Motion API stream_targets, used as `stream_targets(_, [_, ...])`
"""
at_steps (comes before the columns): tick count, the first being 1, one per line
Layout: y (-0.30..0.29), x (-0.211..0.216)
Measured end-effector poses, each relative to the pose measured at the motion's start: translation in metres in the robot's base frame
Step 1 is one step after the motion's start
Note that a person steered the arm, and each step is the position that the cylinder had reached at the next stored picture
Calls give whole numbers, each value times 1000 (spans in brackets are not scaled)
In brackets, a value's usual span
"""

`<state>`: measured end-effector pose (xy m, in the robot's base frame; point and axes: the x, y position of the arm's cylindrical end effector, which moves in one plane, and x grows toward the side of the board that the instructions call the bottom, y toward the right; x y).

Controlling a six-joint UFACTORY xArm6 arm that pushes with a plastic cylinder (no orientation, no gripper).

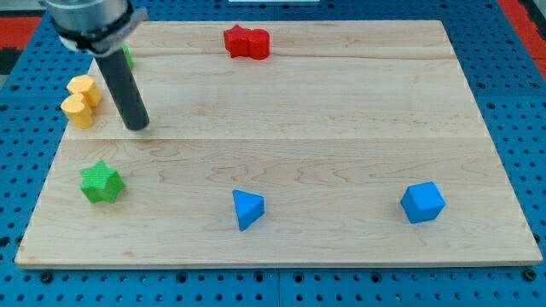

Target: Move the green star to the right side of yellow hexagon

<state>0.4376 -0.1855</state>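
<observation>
A pale wooden counter (pixel 341 153) carries small coloured blocks. My tip (pixel 136 126), the lower end of a dark rod, rests on the wood just to the view's right of the yellow hexagon (pixel 78 110). There are no fingers on this arm, so nothing can be open or clamped. The green star (pixel 102 182) lies apart from my tip, toward the view's bottom and slightly to the view's left, and directly below the yellow hexagon. Pushing it up the board looks like the needed move. A second yellow block (pixel 84 88) touches the hexagon above. A green block (pixel 127 56) is mostly hidden behind the rod, its shape unclear.
</observation>
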Motion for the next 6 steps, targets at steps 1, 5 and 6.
stream_targets(1, [-77, 39])
stream_targets(5, [-19, 22])
stream_targets(6, [-19, -24])
